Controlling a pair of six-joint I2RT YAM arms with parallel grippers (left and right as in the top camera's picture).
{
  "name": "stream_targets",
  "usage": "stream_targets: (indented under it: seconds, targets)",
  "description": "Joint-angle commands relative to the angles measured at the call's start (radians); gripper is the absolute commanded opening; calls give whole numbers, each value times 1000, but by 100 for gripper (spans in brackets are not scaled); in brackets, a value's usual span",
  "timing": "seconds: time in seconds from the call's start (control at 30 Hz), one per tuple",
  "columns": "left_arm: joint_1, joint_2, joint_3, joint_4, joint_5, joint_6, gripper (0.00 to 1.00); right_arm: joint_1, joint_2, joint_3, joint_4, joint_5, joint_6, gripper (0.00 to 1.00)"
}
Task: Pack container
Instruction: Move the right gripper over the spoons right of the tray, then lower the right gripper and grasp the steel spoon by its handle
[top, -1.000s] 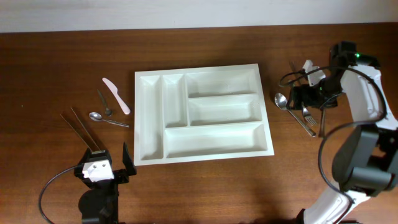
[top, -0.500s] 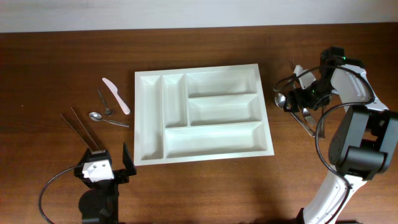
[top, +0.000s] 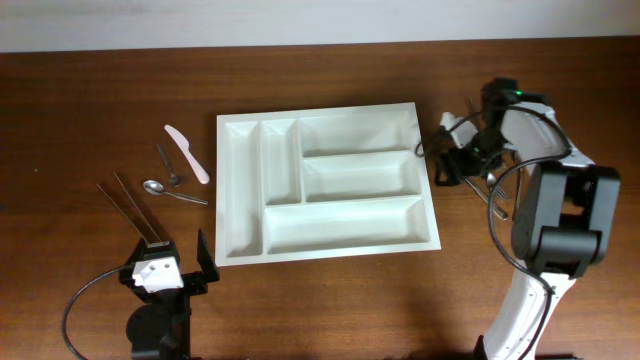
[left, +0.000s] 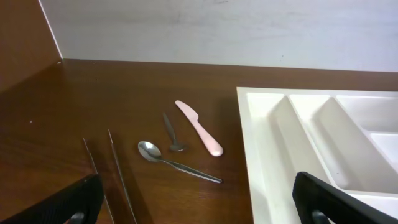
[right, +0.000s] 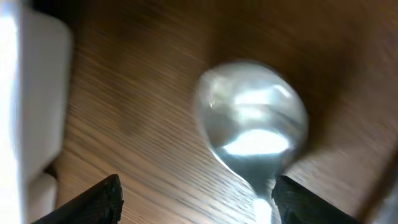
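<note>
Container (top: 340, 225) looks rigid, light, slick; lift by its rim. Right hand (right: 199, 199) gapes astride spoon (right: 252, 127); left hand (left: 199, 202) spread, empty.

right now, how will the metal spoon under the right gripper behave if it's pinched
The spoon looks like polished metal, so it is probably stiff yet slippery in the right gripper. Its rounded bowl rests on the wooden table, so it may rock or pivot if nudged.
</note>
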Motion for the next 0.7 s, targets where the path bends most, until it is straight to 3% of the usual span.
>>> stream_targets:
  seconds: [0.0, 0.1, 0.67]
  targets:
    - [7, -10, -6, 3, 13, 16, 99, 47, 7, 11, -1, 2, -3, 79]
    - [7, -10, -6, 3, 13, 15, 99, 53, 7, 11, 19, 1, 17, 82]
    - [7, -10, -6, 3, 13, 15, 99, 4, 7, 11, 11, 1, 42, 83]
